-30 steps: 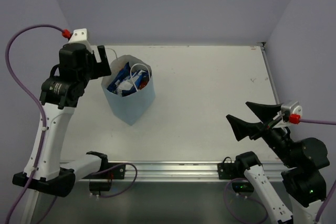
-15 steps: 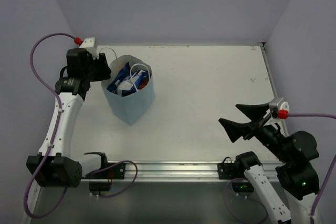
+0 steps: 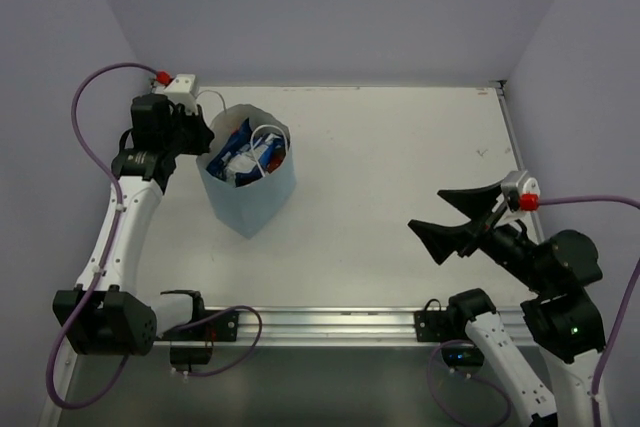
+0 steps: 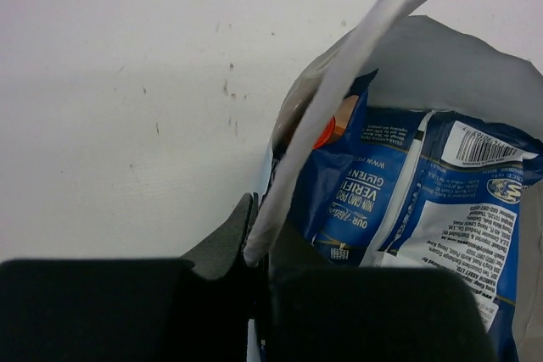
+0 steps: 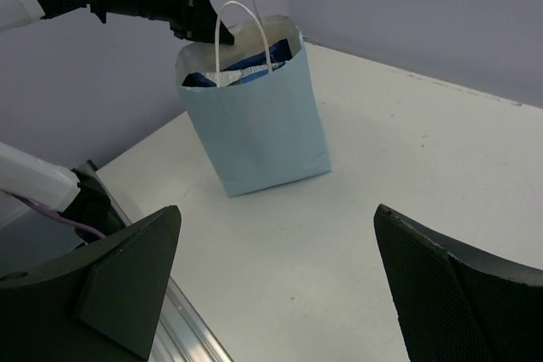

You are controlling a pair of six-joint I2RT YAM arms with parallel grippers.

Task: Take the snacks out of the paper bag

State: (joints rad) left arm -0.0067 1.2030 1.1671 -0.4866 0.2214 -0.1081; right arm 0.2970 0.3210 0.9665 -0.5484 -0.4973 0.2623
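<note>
Left hand (image 3: pixel 196 133) is up at the bag's (image 3: pixel 250 197) back-left rim, arm stretched long up the bench's (image 3: pixel 400 147) left edge and the wrist turned in toward the opening. On the wrist camera the left hand (image 4: pixel 259 264) has its fingers nipped close together with the white handle (image 4: pixel 339 91) caught between them, running up and away across the bag (image 4: pixel 475 48) mouth. Blue-and-white packets (image 4: pixel 450 201) sit right there inside, and from above the packets (image 3: pixel 240 157) still fill the upright bag.

Right hand (image 3: pixel 425 209) hangs above the bench's near-right part, fingers spread wide and holding nothing, pointed across at the bag. Its own camera frames the bag (image 5: pixel 263 133) between the spread fingers of the right hand (image 5: pixel 276 209), with both handles standing up.

Against a second ago, the left arm has come down and a little rightward, so the hand is now lower at the rim. The right hand has crept leftward, closer to the bag. The bag itself has not budged.
</note>
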